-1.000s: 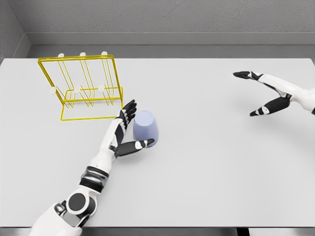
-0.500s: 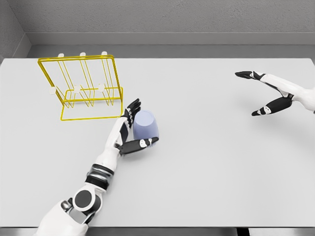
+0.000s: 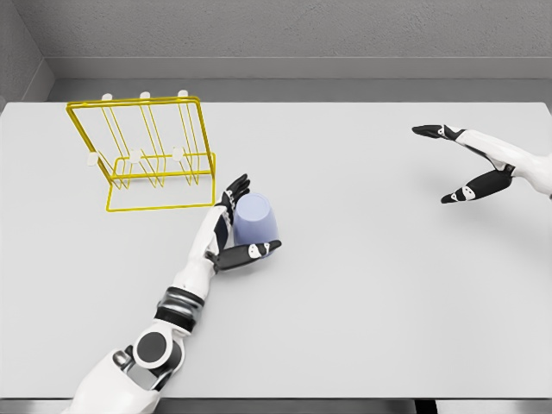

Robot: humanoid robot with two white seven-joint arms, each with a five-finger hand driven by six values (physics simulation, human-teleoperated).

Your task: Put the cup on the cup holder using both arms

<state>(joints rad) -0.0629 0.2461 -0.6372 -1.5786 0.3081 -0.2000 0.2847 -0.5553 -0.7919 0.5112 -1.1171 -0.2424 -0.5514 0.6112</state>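
Left arm is seen entering from the lower left, forearm angled up and right across the flat pale grey table (image 3: 362, 302). Left hand (image 3: 226, 235) is set against the left side of the small lavender-blue plastic cup (image 3: 256, 220): thumb is reaching across the cup's near side, the other fingers (image 3: 235, 191) are extended up along its left wall (contact on that side looks made, but a full wrap is not seen, so the grip is partial at best). Cup is resting on the table, slightly tilted, just right of and in front of the yellow wire cup holder rack (image 3: 147, 151), apart from it. Rack is standing upright at the far left, white-tipped pegs on top. Right hand (image 3: 470, 164) is held above the table at the far right, fingers spread wide, nothing held, well apart from the cup.
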